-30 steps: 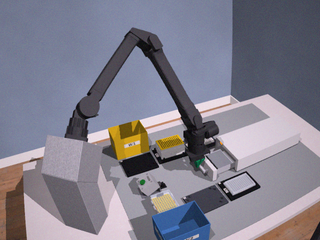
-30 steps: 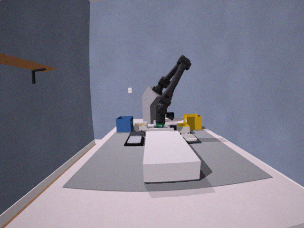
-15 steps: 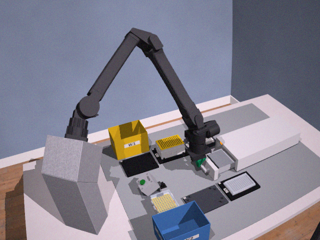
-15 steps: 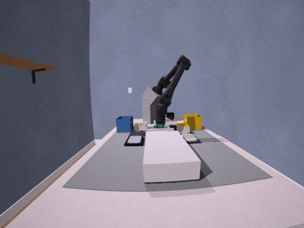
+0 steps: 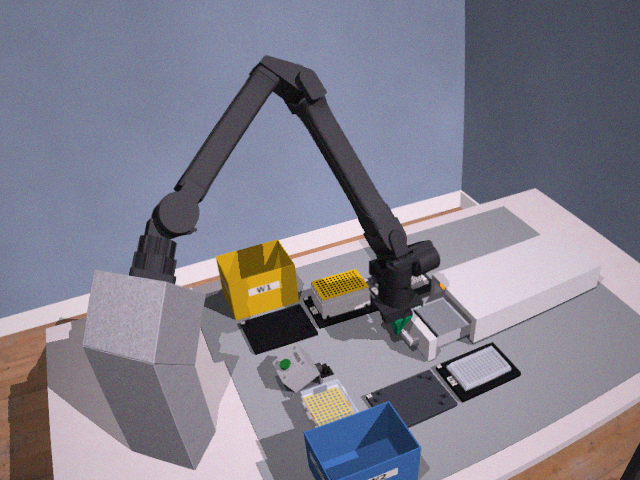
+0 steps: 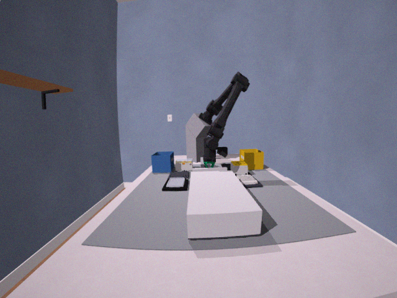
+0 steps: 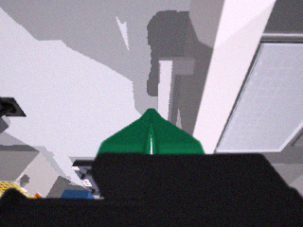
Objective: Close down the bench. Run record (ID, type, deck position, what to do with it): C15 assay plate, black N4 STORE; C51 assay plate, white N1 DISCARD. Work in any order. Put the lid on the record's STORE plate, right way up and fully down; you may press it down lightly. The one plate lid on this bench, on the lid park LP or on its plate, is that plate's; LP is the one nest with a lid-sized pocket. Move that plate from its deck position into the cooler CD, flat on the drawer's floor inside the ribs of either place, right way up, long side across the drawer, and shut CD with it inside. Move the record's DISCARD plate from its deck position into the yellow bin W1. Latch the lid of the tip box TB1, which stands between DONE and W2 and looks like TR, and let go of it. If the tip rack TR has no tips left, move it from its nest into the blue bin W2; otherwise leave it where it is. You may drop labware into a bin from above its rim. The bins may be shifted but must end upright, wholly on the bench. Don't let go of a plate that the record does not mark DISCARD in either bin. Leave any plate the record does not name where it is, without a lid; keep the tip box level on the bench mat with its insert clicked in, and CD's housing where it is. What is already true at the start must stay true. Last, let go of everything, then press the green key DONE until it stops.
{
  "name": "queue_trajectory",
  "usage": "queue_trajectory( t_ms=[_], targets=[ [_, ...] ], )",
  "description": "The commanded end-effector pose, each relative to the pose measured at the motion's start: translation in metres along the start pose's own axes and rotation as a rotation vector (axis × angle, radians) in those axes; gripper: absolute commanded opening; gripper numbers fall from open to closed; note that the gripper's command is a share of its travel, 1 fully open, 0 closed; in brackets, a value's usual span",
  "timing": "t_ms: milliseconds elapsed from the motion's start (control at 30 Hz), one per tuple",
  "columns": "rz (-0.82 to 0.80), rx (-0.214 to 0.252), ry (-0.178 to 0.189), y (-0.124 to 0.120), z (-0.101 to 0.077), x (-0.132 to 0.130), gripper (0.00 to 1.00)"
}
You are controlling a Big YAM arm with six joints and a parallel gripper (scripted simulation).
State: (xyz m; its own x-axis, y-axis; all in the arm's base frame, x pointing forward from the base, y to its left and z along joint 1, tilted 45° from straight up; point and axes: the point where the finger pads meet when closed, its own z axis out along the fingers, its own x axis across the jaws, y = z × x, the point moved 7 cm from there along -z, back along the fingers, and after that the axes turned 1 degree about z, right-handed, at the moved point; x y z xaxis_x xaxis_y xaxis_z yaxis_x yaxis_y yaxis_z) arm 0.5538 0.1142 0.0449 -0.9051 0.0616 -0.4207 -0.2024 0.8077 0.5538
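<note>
Green fingertips pressed together make the hand a narrow wedge with nothing in it, which looks suited to hooking or pushing a handle rather than gripping. It hangs low at the front of the cooler drawer, just outside the white front panel, where a small handle sticks out. In the wrist view the tips point down at the surface with the handle bar just ahead and the panel running along the right side. I cannot tell whether the tips touch the handle.

The drawer stands part way out of its long white housing, and a plate with a lid on lies in it, so my judgement is that the hand is pushing the drawer shut with the STORE plate inside.

A white plate sits in its black nest near the drawer front, on the side towards the surface's edge. Another plate seems to lie behind the arm, mostly hidden; its colour is unclear.

The yellow bin stands well to the other side, beyond the tip rack, whose yellow top is dotted with holes. The blue bin, tip box and green key lie towards the near edge, well apart from the hand.
</note>
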Motion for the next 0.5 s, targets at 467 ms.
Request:
queue_trajectory(
  t_ms=[467],
  targets=[
    [0.005,0.011,-0.027,-0.0125,-0.0056,-0.0218,0.00]
  ],
)
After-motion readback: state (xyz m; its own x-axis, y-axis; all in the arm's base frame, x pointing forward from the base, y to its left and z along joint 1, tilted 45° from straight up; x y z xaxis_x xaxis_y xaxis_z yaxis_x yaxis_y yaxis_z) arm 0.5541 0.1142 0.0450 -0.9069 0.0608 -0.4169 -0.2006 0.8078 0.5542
